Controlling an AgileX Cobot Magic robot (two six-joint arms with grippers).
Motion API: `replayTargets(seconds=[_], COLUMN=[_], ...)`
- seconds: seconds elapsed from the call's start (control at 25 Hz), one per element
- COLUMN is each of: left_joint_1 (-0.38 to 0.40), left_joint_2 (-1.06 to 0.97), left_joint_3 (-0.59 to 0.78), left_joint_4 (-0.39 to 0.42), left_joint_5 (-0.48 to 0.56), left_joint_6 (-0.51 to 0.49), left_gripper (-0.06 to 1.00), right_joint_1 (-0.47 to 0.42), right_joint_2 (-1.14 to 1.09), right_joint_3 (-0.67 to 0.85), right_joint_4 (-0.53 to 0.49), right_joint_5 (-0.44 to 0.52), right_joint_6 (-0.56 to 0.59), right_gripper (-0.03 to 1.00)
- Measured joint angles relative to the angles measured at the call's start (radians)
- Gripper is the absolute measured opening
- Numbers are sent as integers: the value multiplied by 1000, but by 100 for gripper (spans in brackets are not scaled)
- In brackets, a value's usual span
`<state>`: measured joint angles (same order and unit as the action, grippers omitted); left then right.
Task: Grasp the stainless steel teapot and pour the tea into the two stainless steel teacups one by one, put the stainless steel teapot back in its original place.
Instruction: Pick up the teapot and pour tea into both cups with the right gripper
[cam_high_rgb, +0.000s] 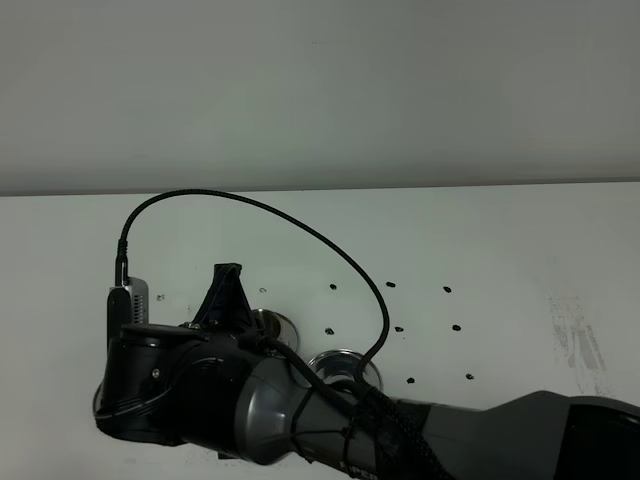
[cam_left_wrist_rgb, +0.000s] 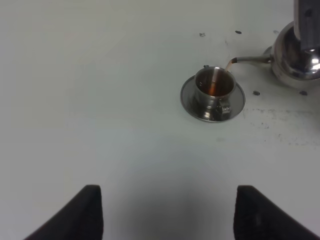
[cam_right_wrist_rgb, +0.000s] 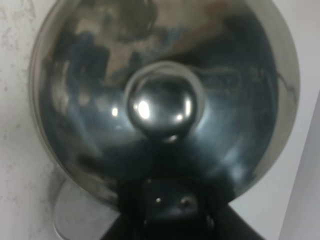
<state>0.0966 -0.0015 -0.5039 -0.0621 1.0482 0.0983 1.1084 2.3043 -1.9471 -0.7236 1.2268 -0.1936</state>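
The teapot (cam_left_wrist_rgb: 297, 62) was tilted toward a cup (cam_left_wrist_rgb: 214, 86), with its thin spout (cam_left_wrist_rgb: 252, 60) ending just above the cup's rim. A thin brown stream of tea (cam_left_wrist_rgb: 230, 63) ran from the spout tip into the cup, which already held some brown liquid. The cup stood upright in the middle of its round saucer (cam_left_wrist_rgb: 189, 102) on the white table (cam_left_wrist_rgb: 100, 100), its small handle turned away from the teapot.

The right gripper (cam_right_wrist_rgb: 169, 200) was clamped on the teapot. Its wrist camera looked straight down on the domed lid and its round knob (cam_right_wrist_rgb: 160, 107), and a black part of the gripper lay against the lid's edge just beside the knob. The handle itself was hidden under that black part.

The left gripper (cam_left_wrist_rgb: 167, 210) hung over bare table, well apart from the cup, with its two dark fingers (cam_left_wrist_rgb: 90, 215) spread wide and nothing between them.

From the high camera, the right arm reached across the middle to the left side of the table and covered much of the lower part of the scene. A second cup (cam_high_rgb: 340, 365) on its saucer showed just beside the arm, and another bit of shiny steel peeked out a little farther left — too hidden to say what it was. Small dark dots (cam_high_rgb: 398, 328) marked the table nearby.
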Motion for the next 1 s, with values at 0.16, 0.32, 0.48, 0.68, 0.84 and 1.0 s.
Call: replayTargets(seconds=[0.16, 0.32, 0.48, 0.68, 0.84, 1.0], left_joint_1=[0, 0, 0, 0, 0, 0], left_joint_2=[0, 0, 0, 0, 0, 0], left_joint_3=[0, 0, 0, 0, 0, 0], left_joint_4=[0, 0, 0, 0, 0, 0], left_joint_5=[0, 0, 0, 0, 0, 0], left_joint_6=[0, 1, 1, 1, 1, 1], left_gripper=[61, 61, 61, 61, 61, 61], right_joint_1=[0, 0, 0, 0, 0, 3], right_joint_2=[0, 0, 0, 0, 0, 0], right_joint_3=[0, 0, 0, 0, 0, 0], right_joint_4=[0, 0, -2, -7, -9, -15], right_joint_5=[0, 0, 0, 0, 0, 0], right_joint_6=[0, 0, 0, 0, 0, 0], right_gripper=[21, 21, 21, 21, 21, 21])
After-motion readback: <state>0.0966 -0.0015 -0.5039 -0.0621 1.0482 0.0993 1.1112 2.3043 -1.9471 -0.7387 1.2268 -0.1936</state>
